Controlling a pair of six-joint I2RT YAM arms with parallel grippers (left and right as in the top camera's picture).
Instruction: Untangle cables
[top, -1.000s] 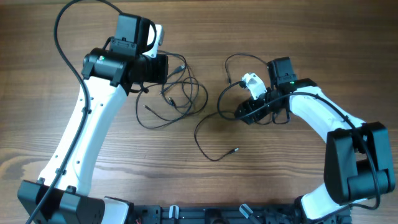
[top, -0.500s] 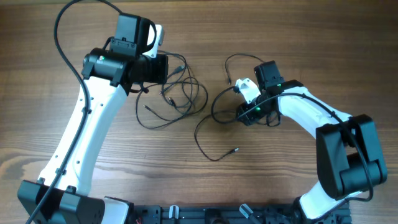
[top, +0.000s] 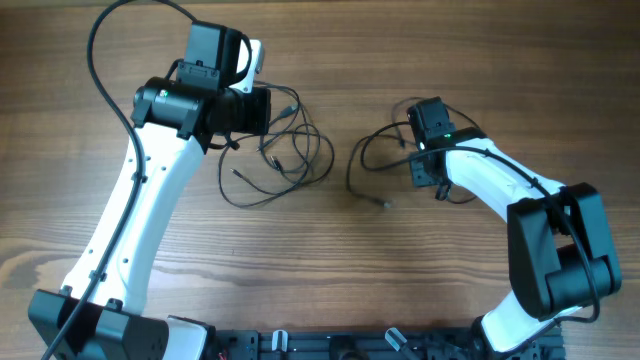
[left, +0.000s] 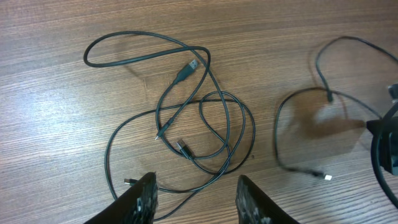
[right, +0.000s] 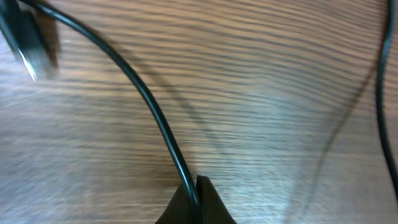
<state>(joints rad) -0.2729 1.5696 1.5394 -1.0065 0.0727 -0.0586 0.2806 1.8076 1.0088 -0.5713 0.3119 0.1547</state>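
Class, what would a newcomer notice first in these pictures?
A tangle of thin black cables lies on the wooden table in front of the left gripper, whose jaws stand open. Opposite it, the right gripper is pinched shut on a separate cable.

the left arm is stretched from the near left corner toward the far side, its white link slanted and its black wrist turned to the right. the left gripper is pointed downward, and its two black fingers are held apart, part way open. the right arm is folded from the near right corner back toward the middle, with its elbow raised and its forearm laid leftward. the right gripper is pressed shut, its fingertips pinched on a thin black cable that runs out from between them.
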